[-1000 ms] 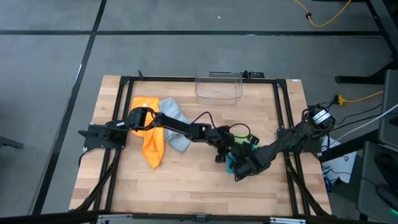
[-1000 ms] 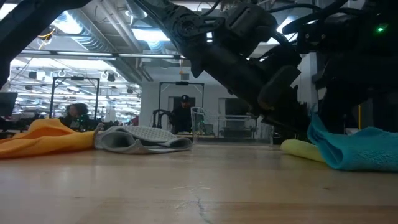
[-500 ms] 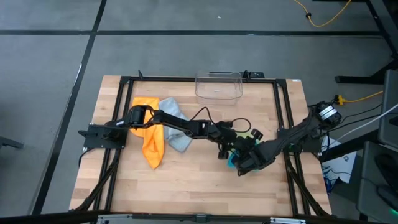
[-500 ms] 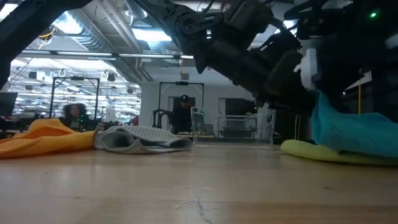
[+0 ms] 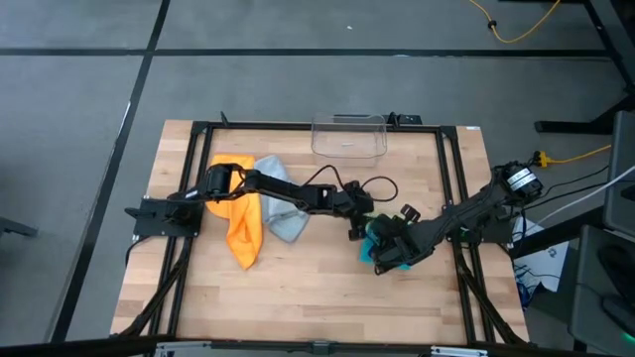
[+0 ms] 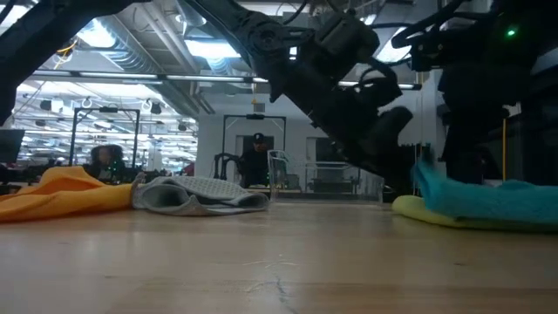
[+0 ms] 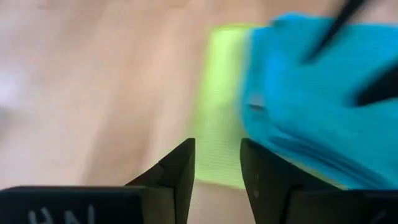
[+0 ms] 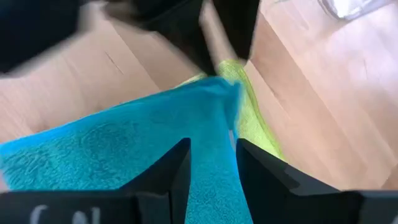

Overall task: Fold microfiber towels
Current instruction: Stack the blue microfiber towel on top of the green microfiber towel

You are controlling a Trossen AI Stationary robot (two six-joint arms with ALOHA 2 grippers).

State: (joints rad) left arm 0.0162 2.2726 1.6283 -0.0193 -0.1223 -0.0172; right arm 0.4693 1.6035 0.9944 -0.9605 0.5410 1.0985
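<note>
High view: left fingers and right fingers close together over teal towel; orange towel and grey towel far off on counter.

Low view: teal towel draped on lime towel.

Left wrist view: fingers slightly parted, empty, lime towel just ahead, teal beyond.

Right wrist view: fingers parted above teal towel, lime edge past tips.
</note>
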